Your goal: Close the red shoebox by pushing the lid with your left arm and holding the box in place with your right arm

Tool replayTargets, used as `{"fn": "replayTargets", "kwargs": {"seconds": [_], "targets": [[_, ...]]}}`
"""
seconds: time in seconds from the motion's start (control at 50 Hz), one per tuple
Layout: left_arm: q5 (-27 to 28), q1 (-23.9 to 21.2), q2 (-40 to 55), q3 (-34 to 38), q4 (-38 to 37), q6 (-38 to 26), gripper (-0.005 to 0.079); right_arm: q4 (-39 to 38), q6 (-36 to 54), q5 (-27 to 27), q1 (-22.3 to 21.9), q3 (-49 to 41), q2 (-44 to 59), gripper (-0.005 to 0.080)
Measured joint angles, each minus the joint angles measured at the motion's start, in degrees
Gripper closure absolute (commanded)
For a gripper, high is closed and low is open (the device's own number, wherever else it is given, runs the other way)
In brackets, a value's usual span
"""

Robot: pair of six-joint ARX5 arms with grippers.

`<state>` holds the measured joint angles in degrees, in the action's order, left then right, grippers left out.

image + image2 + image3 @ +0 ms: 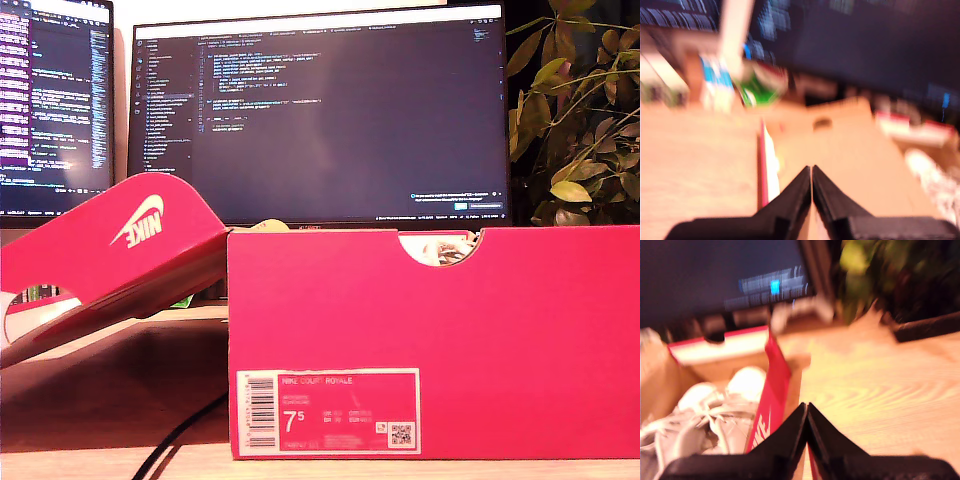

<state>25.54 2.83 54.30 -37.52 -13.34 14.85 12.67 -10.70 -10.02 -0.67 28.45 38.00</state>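
- Red cardboard makes up the shoebox (440, 340), which fills the lower right of the exterior view and stands on the wooden bench (120, 370), its white size label (328, 411) facing the camera.
- Its lid (120, 262) is open, tilted up and out toward the exterior view's left, with a white logo on its outer face.
- A half-round notch (440, 248) is cut in the top edge of the near wall, and something pale shows through it.
- White shoes (705, 410) lie inside the box in the second wrist view, beside a red wall carrying a white logo.
- My second tool (806, 412) has its two black fingers pressed tip to tip with nothing between them, above that red wall; whether it touches the wall I cannot tell.
- My first tool (811, 175) is likewise closed tip to tip on nothing, over brown cardboard and a thin red edge (761, 165); this view is heavily blurred.
- Neither arm shows in the exterior view.
- Behind the box, two monitors (320, 110) display dark code screens across the upper frame, a leafy plant (580, 110) fills the upper right, and a black cable (180, 440) runs along the bench at lower left.
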Motion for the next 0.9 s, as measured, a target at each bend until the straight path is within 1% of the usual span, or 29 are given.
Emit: {"fn": "replayTargets", "kwargs": {"seconds": [0.2,0.28,0.3,0.44,0.56,0.64,0.76,0.9], "targets": [[5.1,4.9,11.9,-4.0,-3.4,-1.6,0.0762,-0.1,4.6,-0.3,0.0,7.1,12.9,0.0764],[6.8,6.3,16.2,-5.3,-5.3,-2.2,0.0762,0.0,5.3,-1.7,0.0,8.9,17.3,0.0764],[7.2,6.6,17.3,-5.6,-5.8,-3.2,0.0762,0.1,5.3,-1.9,0.0,9.2,18.3,0.0764],[8.3,7.2,24.2,-7.1,-7.3,-5.5,0.0762,0.2,6.3,-4.1,0.0,11.4,25.6,0.0764],[8.6,7.2,28.2,-7.8,-8.6,-5.9,0.0762,0.0,6.3,-4.7,0.7,12.0,31.3,0.0764],[8.9,7.2,30.3,-8.2,-10.0,-6.4,0.0762,-0.1,6.8,-4.6,2.1,12.0,35.0,0.0764],[8.9,7.2,33.2,-9.6,-12.2,-7.7,0.0762,-0.6,7.6,-4.7,5.6,12.0,39.5,0.0764],[9.0,7.2,34.5,-10.6,-14.0,-8.4,0.0762,-3.0,7.6,-4.7,9.7,12.0,41.5,0.0764]]}}
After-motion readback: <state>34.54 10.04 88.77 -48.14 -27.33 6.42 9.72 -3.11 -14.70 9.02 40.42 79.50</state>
